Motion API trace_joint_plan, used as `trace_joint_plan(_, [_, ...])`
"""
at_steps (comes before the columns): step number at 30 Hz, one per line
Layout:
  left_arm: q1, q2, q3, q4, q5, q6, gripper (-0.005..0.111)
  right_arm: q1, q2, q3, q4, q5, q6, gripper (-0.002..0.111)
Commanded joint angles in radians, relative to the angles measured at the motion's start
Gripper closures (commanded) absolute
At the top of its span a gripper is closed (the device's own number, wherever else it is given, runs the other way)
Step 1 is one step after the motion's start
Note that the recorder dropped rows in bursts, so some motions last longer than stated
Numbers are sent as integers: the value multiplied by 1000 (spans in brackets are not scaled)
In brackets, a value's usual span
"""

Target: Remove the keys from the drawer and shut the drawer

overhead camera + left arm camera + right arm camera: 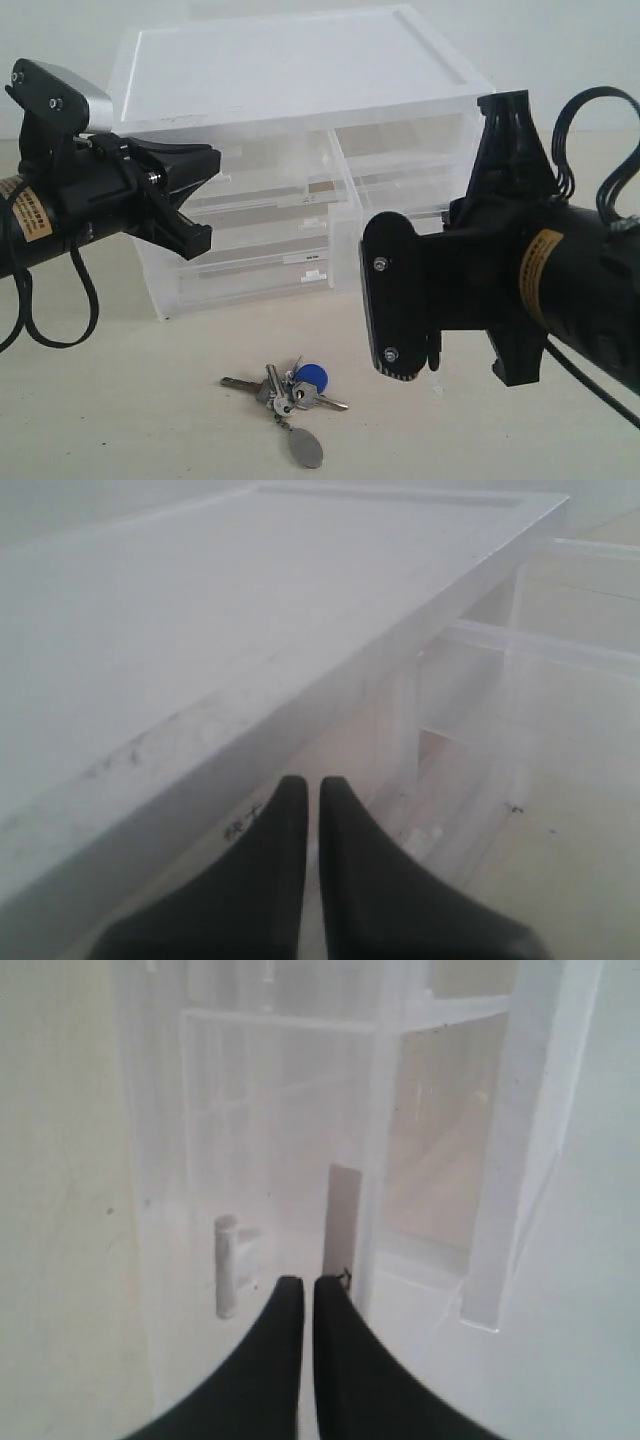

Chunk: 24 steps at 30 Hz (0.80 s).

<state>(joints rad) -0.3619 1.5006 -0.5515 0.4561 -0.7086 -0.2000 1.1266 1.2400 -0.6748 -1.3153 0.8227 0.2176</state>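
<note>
The keys (292,392), a silver bunch with a round blue cap and a grey oval tag, lie on the table in front of the cabinet, held by neither gripper. The drawer (268,166) is the upper right half-width one. My left gripper (203,198) (312,783) is shut and empty, its tips right at the cabinet's left half; whether they touch it I cannot tell. The drawer looks pulled out. My right gripper (402,300) (303,1282) is shut and empty, hanging before the cabinet's right half.
The translucent cabinet (300,70) has a flat white lid and stacked drawers below. A white tab handle (228,1265) and a grey label plate (343,1220) sit close ahead of the right fingertips. The right arm hides the cabinet's lower right part.
</note>
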Motion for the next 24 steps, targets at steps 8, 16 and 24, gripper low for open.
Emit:
trace_joint_plan(8, [-3, 1, 4, 35, -1, -40, 102, -96, -9, -8, -88, -86, 109, 107])
trace_joint_plan(16, [-3, 1, 4, 35, -10, -39, 102, -180, -9, -8, -110, -276, 111, 107])
trace_joint_plan(24, [-3, 1, 4, 35, -23, -39, 102, -174, -12, -8, -160, -325, 156, 107])
